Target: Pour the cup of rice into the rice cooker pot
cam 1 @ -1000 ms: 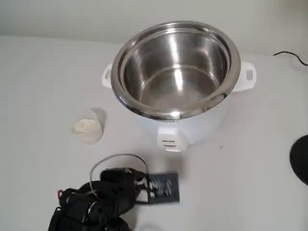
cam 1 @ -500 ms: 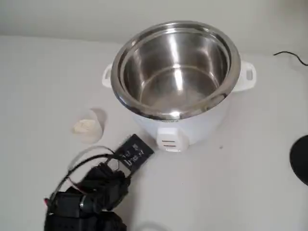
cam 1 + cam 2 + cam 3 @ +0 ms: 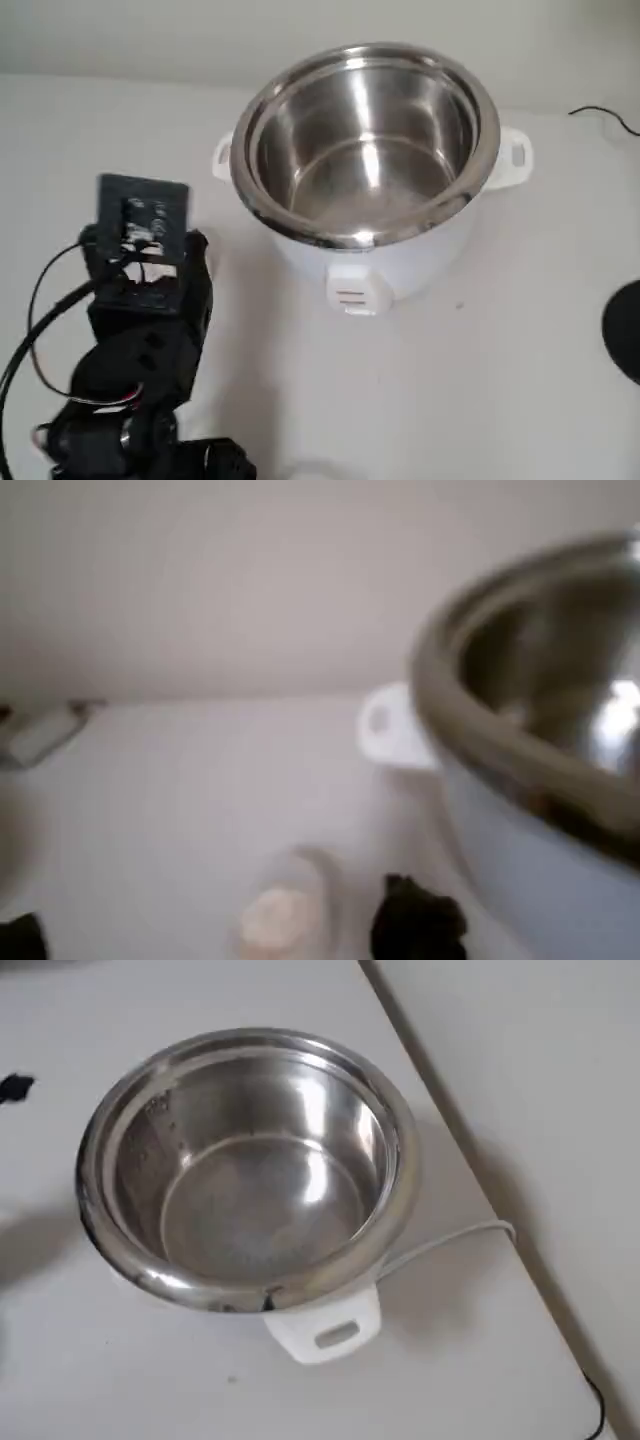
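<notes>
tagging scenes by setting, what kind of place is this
Probably a home or lab tabletop set up for a cooking test: a rice cooker pot, a small cup of rice, a white table.

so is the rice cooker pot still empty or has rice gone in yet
Empty: the rice cooker pot shows bare shiny steel inside, and the rice sits in the cup on the table.
</notes>
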You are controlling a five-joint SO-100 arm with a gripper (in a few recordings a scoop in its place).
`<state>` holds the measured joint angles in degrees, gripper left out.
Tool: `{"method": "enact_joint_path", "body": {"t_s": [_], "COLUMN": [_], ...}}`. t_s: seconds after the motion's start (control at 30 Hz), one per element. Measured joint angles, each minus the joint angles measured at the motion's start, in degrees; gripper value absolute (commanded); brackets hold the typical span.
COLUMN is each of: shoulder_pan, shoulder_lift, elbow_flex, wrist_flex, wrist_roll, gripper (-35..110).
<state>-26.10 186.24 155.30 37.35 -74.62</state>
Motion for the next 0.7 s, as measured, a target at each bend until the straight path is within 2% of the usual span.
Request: {"method": "enact_joint_path", "body": {"t_s": [0.13,0.3,0.43,0.57,0.7], "shoulder_pan": [-3.60,-5.62,-5.10,-3.16,-2.37], "shoulder_lift": [2.46,-0.09,-13.01,-34.10,-61.61], "elbow_flex": [15.82,22.68,23.12,23.03,22.94], "wrist_flex": [-15.21,-20.48,-29.71,-47.81,-74.18], "wrist_roll": [-8.26,-10.90,-11.60,-11.60,-11.51], "gripper": [48,56,58,58,58]}}
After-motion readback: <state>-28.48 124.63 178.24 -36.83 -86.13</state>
